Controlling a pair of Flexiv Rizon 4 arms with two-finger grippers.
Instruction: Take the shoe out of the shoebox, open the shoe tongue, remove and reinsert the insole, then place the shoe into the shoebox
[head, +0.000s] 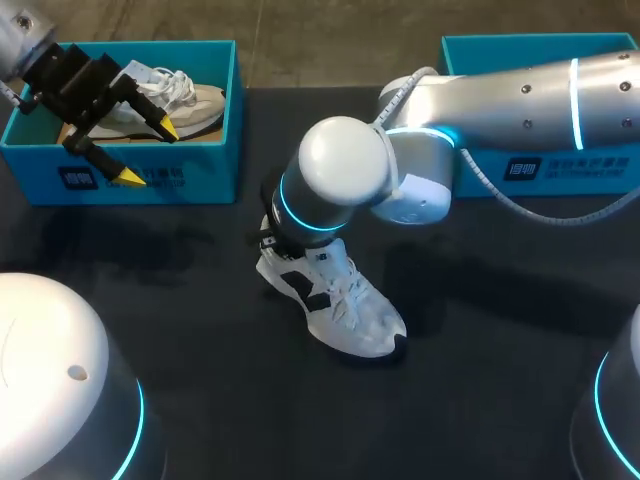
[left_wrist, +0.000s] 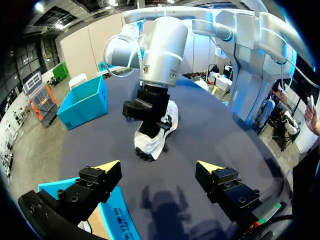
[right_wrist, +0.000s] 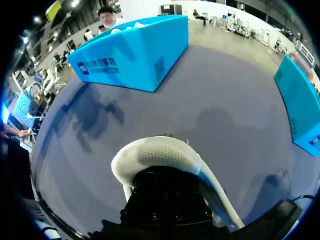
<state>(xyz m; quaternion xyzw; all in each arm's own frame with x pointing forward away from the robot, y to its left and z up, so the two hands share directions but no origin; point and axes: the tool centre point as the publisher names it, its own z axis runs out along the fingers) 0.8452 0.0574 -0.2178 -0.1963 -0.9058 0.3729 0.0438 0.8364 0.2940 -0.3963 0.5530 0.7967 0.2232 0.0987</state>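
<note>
Head view: my left gripper (head: 148, 153) hangs at upper left over the left box (head: 215, 160), tips spread and holding nothing. A boxed shoe (head: 195, 100) lies inside. The shoe (head: 335, 305) stands on the table (head: 500, 330) at centre, under my right arm's wrist. The right box (head: 480, 50) sits at upper right.

Left wrist view: the shoe (left_wrist: 150, 144) is well ahead of my open left gripper (left_wrist: 159, 167). My right gripper (left_wrist: 148, 107) is pushed down into its collar — I cannot tell whether it grips anything.

Right wrist view: the shoe (right_wrist: 160, 152) curves just ahead of the gripper body, and the grip is hidden here too.

I judge we are at the tongue or insole step. The next move calls for opening the right gripper down at the shoe — likely with the left gripper kept still over the left box.
</note>
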